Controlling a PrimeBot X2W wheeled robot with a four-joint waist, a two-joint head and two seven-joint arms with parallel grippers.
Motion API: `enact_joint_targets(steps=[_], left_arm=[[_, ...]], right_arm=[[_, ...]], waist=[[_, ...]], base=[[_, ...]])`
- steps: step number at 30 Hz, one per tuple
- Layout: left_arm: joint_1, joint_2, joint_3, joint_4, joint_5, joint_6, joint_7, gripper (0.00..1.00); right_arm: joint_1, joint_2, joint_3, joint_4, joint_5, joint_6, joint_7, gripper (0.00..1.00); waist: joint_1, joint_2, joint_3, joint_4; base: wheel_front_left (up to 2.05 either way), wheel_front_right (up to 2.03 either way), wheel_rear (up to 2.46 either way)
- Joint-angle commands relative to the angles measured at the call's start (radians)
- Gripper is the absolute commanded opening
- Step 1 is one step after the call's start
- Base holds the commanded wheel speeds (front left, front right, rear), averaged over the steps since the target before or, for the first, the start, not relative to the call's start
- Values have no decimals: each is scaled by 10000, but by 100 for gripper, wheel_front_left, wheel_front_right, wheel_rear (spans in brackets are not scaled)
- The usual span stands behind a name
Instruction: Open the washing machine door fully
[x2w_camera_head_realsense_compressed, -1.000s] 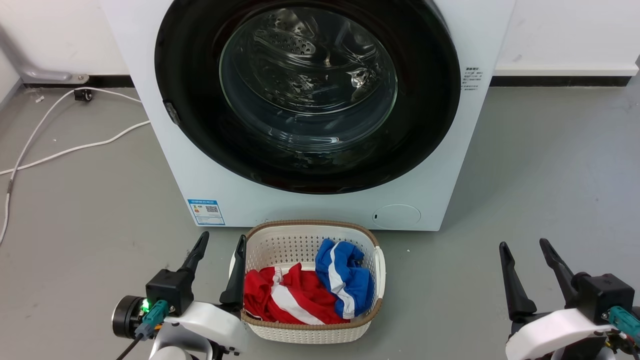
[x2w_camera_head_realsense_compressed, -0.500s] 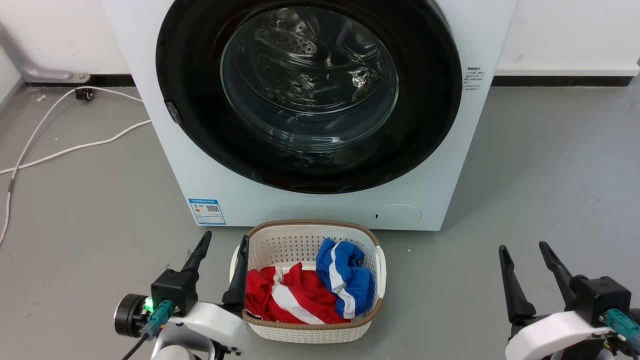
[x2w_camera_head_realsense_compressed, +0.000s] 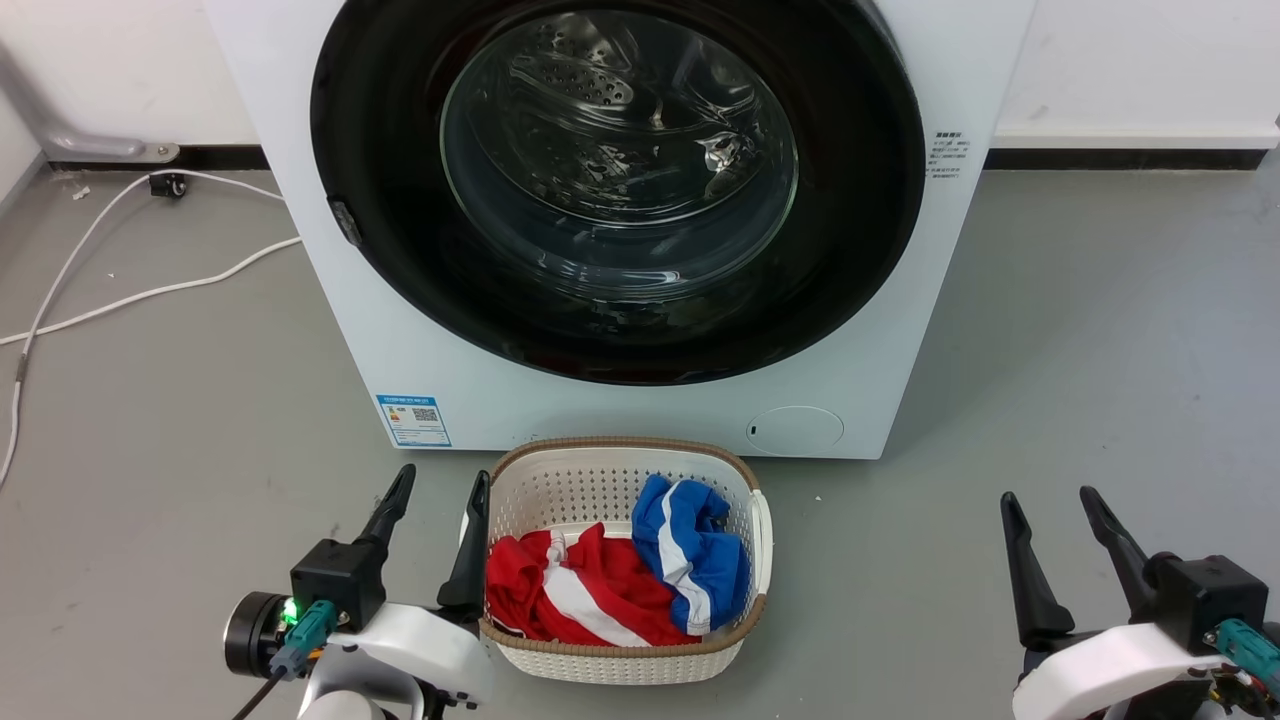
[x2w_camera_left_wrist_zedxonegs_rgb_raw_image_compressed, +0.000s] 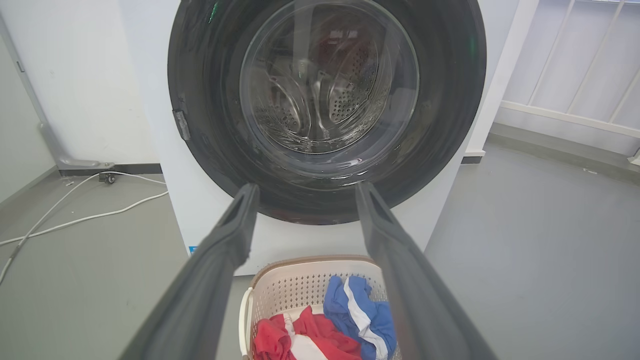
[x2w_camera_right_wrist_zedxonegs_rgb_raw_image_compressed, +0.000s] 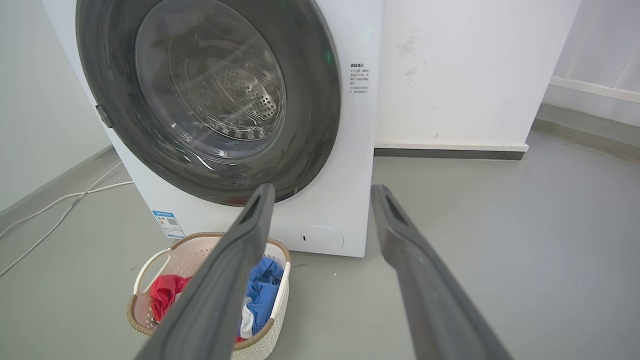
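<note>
— Where does the head camera sit?
— High, tilted down: washing machine door (x2w_camera_head_realsense_compressed: 620, 190) at twelve o'clock, laundry basket (x2w_camera_head_realsense_compressed: 620, 665) at six, fairly near.
— And the wrists?
— Both low above the floor (x2w_camera_head_realsense_compressed: 1080, 340), facing the door. Left looks square on; right stands off toward three o'clock, seeing it obliquely. All three share door and basket.
</note>
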Motion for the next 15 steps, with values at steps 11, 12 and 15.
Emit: enact_joint_targets(steps=[11,12,15], left_arm=[[-104,-92,205,-57,-26,-54,-48,100],[-104,-103,214,-62,-27,-54,-48,100],[-105,-118,239,-103,-29,-51,-48,100]], right_arm=[[-457,35,-502,488,4269,-1,-114,0],[-533,31,-576,586,5132,-1,-104,0],[-733,32,-761,651,6661,-1,-64,0]], waist=[[0,0,6,-32],[0,0,6,-32],[0,0,5,-36]], base=[[0,0,0],[0,0,0],[0,0,0]])
